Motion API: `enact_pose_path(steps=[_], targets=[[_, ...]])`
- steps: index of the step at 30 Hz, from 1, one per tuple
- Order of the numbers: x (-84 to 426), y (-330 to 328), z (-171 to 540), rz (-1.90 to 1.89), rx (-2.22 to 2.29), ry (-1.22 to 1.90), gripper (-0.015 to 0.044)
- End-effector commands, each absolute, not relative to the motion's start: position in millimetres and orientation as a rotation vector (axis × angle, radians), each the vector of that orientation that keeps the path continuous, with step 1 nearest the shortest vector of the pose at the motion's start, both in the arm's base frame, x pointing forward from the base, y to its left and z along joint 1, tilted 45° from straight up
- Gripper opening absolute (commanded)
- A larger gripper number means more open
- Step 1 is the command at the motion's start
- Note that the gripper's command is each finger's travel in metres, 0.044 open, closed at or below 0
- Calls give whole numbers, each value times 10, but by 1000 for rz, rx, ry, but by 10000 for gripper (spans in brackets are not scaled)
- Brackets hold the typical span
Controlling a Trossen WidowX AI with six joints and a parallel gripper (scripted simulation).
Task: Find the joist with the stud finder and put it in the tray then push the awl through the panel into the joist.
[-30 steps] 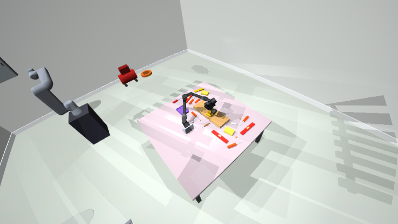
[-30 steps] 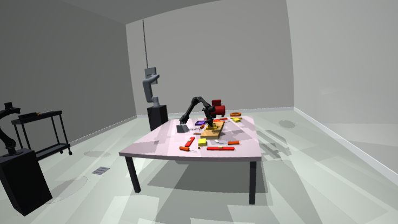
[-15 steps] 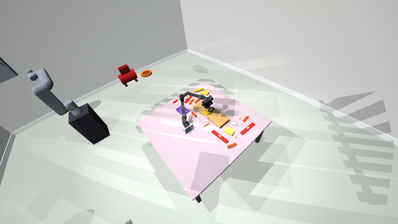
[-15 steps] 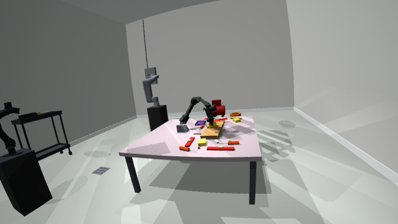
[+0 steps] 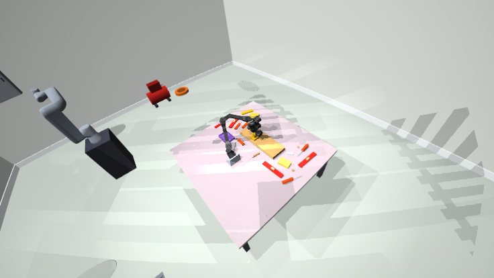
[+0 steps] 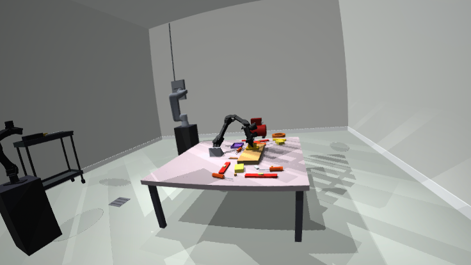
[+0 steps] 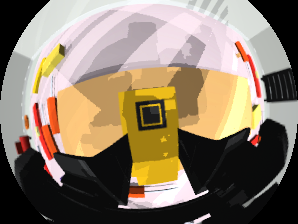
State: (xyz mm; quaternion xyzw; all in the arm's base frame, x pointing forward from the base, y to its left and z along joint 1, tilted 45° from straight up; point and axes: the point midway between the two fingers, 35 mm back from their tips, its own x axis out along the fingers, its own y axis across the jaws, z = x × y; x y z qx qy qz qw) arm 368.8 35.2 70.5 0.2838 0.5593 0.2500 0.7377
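My gripper [image 5: 256, 133] [image 6: 251, 144] [image 7: 150, 132] is shut on the yellow stud finder [image 5: 254, 137] [image 6: 253, 148] [image 7: 156, 145]. Its dark square display with a yellow outline faces up in the wrist view. The stud finder is at the wooden floor panel [image 5: 273, 151] [image 6: 249, 159] [image 7: 105, 100], toward its far half; whether it touches the panel is too small to tell. The purple tray [image 5: 229, 137] [image 6: 237, 145] shows no tool in it. An orange-handled tool [image 5: 240, 142] [image 6: 239, 150] and a slim orange-brown one [image 5: 256, 154] [image 6: 233, 158] lie beside the panel; I cannot tell which is the awl.
Red levels [image 5: 272, 169] [image 6: 260, 175], a yellow block [image 5: 284, 162] [image 6: 239, 168], a small white block [image 5: 290, 153] and orange-handled screwdrivers [image 5: 287, 180] [image 6: 276, 168] lie beyond the panel's near end. More red, orange and yellow things lie by its far end.
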Motion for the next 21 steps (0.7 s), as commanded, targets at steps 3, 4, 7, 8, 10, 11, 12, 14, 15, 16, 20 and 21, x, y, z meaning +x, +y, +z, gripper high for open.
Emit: enact_pose_path(steps=[3, 4, 7, 8, 10, 11, 12, 14, 15, 16, 20, 21], targets=[[3676, 513, 853, 559, 625, 1225, 0], [3674, 536, 876, 559, 625, 1225, 0], [3669, 604, 944, 559, 626, 1225, 0], [3668, 627, 967, 559, 626, 1225, 0], [3664, 672, 1013, 560, 626, 1225, 0], [3662, 695, 1035, 560, 626, 1225, 0], [3661, 718, 1058, 560, 626, 1225, 0], [3657, 763, 1104, 560, 627, 1225, 0], [3655, 786, 1127, 560, 627, 1225, 0], [3653, 809, 1149, 560, 627, 1225, 0], [3646, 900, 1241, 561, 627, 1224, 0], [3645, 922, 1264, 561, 627, 1224, 0]])
